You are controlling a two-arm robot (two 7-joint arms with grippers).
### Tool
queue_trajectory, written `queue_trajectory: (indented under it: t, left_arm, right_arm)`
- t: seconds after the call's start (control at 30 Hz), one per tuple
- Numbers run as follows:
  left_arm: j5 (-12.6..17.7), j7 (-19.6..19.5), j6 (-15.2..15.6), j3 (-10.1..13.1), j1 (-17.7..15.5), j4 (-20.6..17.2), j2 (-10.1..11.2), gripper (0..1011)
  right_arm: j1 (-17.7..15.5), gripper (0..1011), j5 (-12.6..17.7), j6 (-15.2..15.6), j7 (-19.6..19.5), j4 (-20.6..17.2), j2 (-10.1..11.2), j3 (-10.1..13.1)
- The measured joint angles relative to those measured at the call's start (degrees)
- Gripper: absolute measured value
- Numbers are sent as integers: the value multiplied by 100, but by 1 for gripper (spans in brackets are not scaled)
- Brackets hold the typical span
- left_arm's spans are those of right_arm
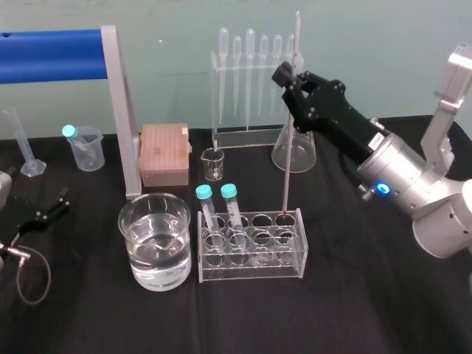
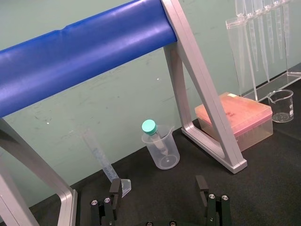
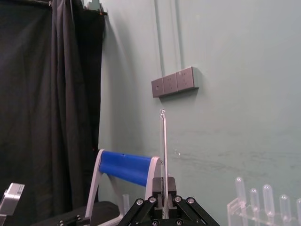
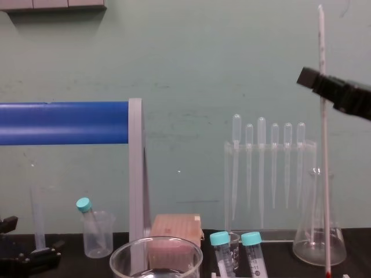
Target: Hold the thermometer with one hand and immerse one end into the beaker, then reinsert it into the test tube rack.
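Note:
The thermometer (image 1: 287,173) stands nearly upright, its lower end just above the back right hole of the clear test tube rack (image 1: 251,269). My right gripper (image 1: 286,77) is shut on its upper part, coming in from the right. In the chest view the thermometer (image 4: 324,174) runs down past the gripper (image 4: 316,81). The right wrist view shows the thermometer (image 3: 164,150) rising from between the fingers of the gripper (image 3: 164,188). The beaker (image 1: 155,200), part full of water, stands just left of the rack. My left gripper (image 1: 51,206) rests open at the table's left edge, also seen in its own wrist view (image 2: 157,186).
Two cyan-capped tubes (image 1: 230,210) stand in the rack's left holes. Behind the rack are a conical flask (image 1: 293,151), a pipette stand (image 1: 251,81), a small glass beaker (image 1: 213,164) and a pink tip box (image 1: 164,153). A blue-barred frame (image 1: 51,55), a plastic beaker (image 1: 86,147) and a measuring cylinder (image 1: 26,144) stand left.

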Motion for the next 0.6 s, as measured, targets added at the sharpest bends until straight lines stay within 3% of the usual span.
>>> queue_trajectory:
  t: [0.33, 0.6]
  left_arm:
    - [0, 0, 0, 0, 0, 0, 0, 1008]
    - [0, 0, 0, 0, 0, 0, 0, 1008]
  right_arm:
    - [108, 56, 1, -72, 259, 475, -103, -144]
    - [108, 56, 13, -71, 317, 639, -110, -176]
